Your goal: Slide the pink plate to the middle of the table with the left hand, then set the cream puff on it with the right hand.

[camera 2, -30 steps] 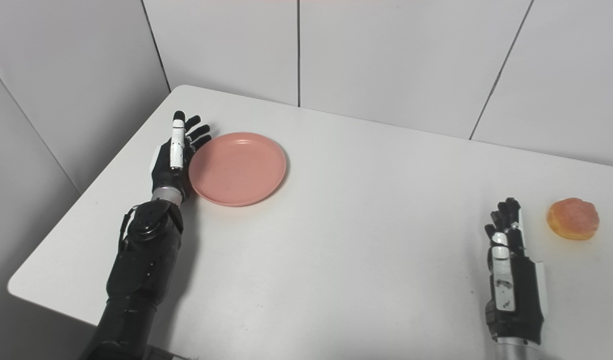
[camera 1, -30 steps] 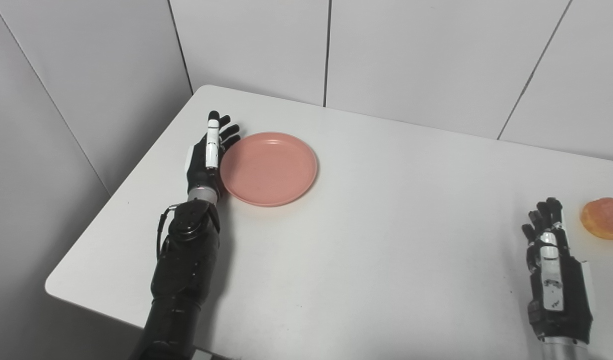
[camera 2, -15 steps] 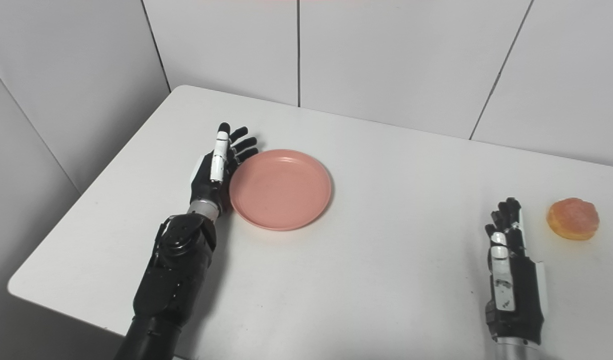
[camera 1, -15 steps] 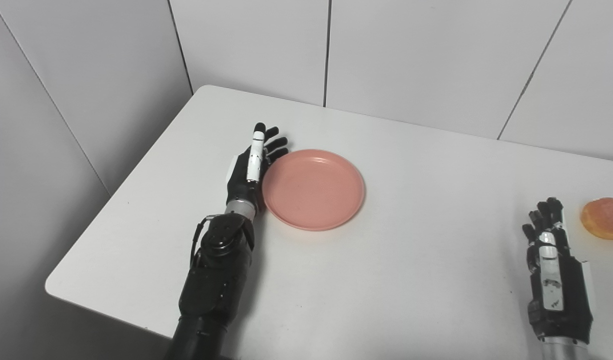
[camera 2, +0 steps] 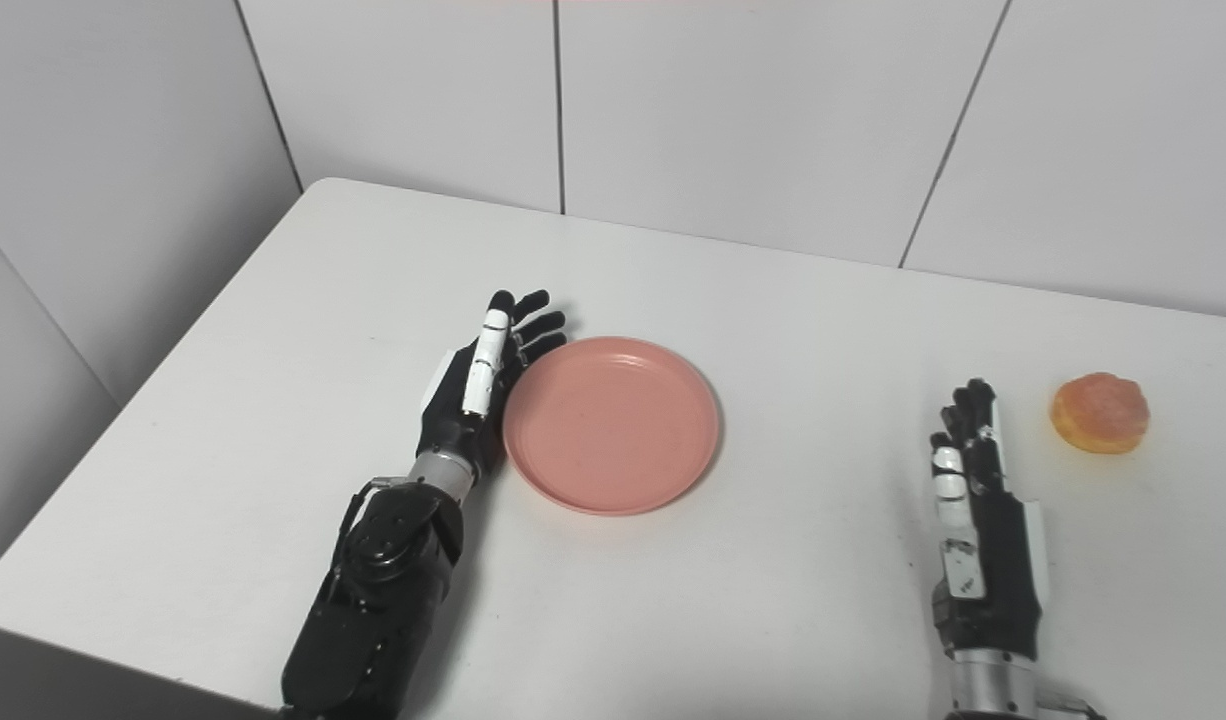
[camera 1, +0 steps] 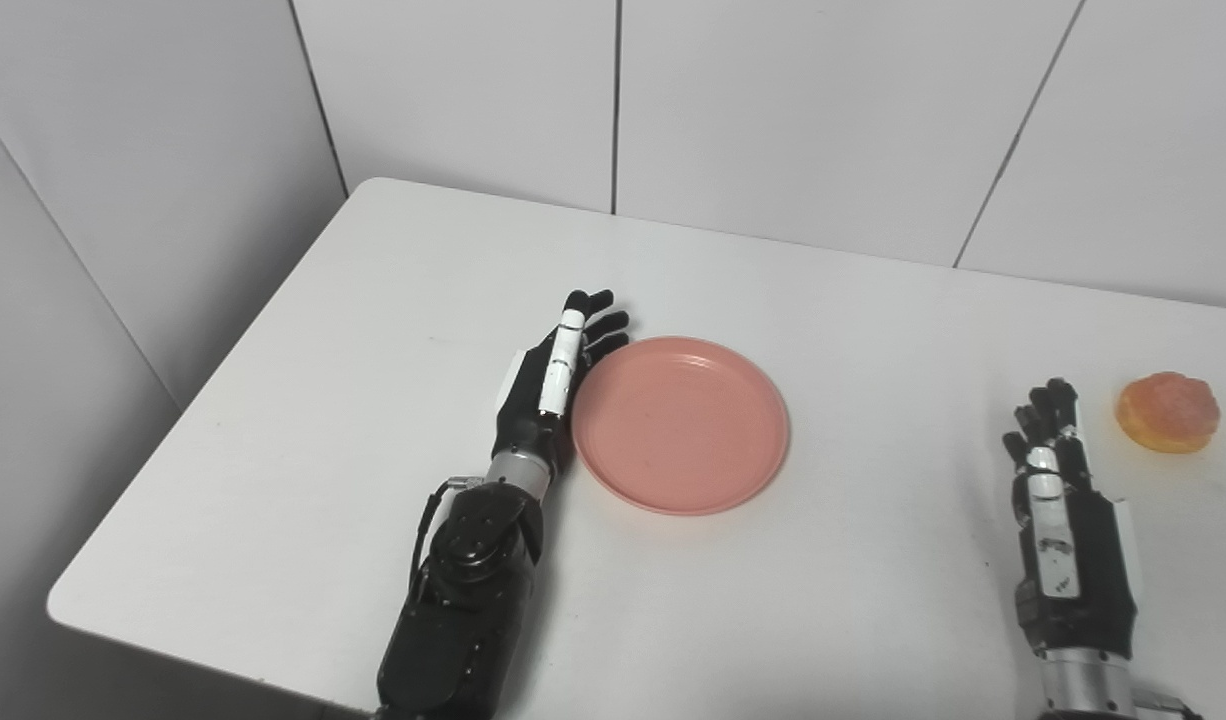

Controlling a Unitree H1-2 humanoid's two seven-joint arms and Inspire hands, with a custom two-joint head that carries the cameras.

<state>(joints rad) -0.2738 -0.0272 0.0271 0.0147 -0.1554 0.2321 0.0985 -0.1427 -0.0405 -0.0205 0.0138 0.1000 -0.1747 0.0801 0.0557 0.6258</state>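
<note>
Left eye view: pink plate (camera 1: 681,425) flat, round.

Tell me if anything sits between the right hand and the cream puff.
Nothing visible does. Only bare table lies between the right hand and the cream puff; the pink plate sits off to the other side.

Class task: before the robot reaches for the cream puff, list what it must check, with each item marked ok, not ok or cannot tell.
1. Pink plate near table middle: ok.
2. Plate empty: ok.
3. Left hand clear of the plate: not ok, it sits against the rim.
4. Right hand holds nothing: ok.
5. Cream puff free, beyond the right hand: ok.
6. Cream puff firm enough to grip: cannot tell.
</note>
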